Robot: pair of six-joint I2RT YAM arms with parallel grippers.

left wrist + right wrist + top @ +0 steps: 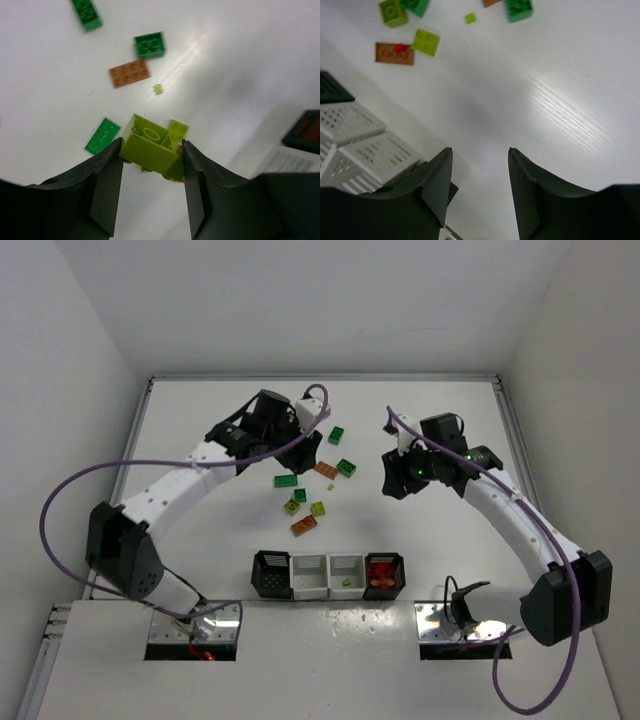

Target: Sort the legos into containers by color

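Observation:
My left gripper (152, 147) is shut on a yellow-green brick (149, 150) and holds it above the table; in the top view this gripper (285, 437) hangs over the far side of the lego pile. Below it lie dark green bricks (149, 45), an orange-brown plate (130, 73) and a green plate (102, 135). My right gripper (399, 476) is open and empty (480, 152), to the right of the pile. The loose legos (304, 525) lie mid-table. The four containers stand in a row: black (259, 585), white (309, 591), white (346, 566), and black (384, 559) with red pieces inside.
The white side walls stand close on both sides of the table. Purple cables loop off both arms. The right wrist view shows the white containers (370, 145) just left of my right fingers. A small red piece (399, 48) sits on an orange-brown plate (394, 53).

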